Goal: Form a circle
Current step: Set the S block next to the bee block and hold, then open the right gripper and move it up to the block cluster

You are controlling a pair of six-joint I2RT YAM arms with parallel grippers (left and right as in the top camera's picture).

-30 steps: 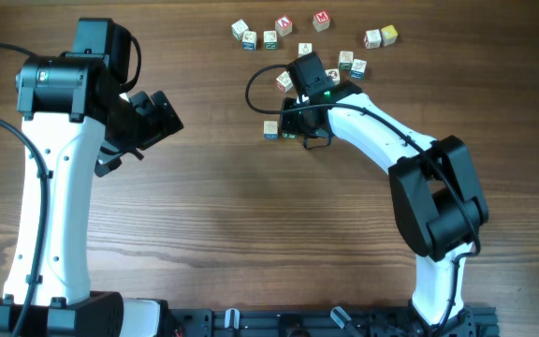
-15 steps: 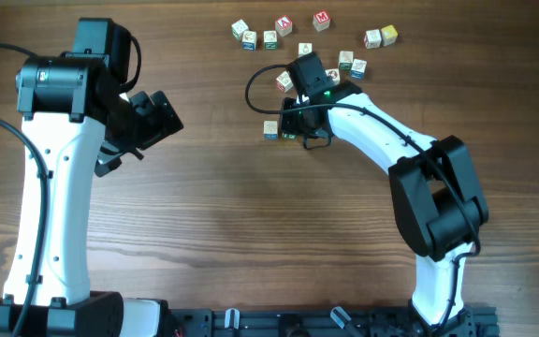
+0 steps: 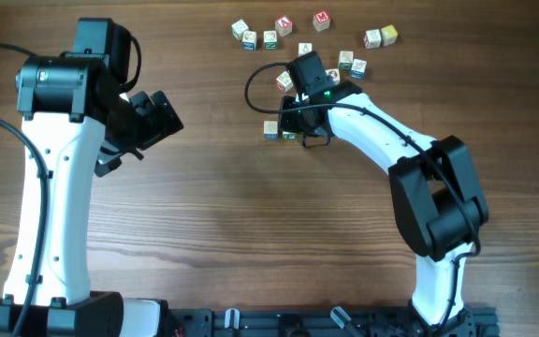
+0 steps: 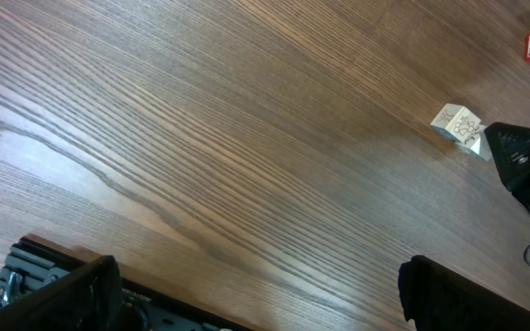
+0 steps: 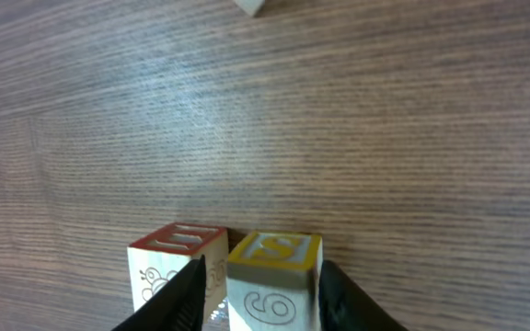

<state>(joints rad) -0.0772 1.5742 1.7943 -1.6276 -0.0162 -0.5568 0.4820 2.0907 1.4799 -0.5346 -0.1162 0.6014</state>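
Note:
The circle's pieces are small white letter cubes. A yellow-topped S cube (image 5: 274, 276) stands on the table between my right gripper's (image 5: 260, 285) fingers, beside a red-topped cube (image 5: 168, 262). The jaws are open: the left finger stands slightly off the S cube, in the gap between the two cubes. From overhead, this gripper (image 3: 294, 132) is near the centre at the back, with one cube (image 3: 270, 129) showing beside it. My left gripper (image 4: 256, 303) is wide open and holds nothing, hovering over bare wood at the left (image 3: 157, 114).
Several loose cubes lie scattered at the back of the table, from one at the left (image 3: 240, 29) across to a pair at the right (image 3: 388, 35). Two more (image 3: 284, 82) (image 3: 358, 67) sit close behind the right wrist. A black cable (image 3: 255, 84) loops there.
The right gripper's jaws have spread slightly around the S cube. Both arms and the other cubes stay where they were.

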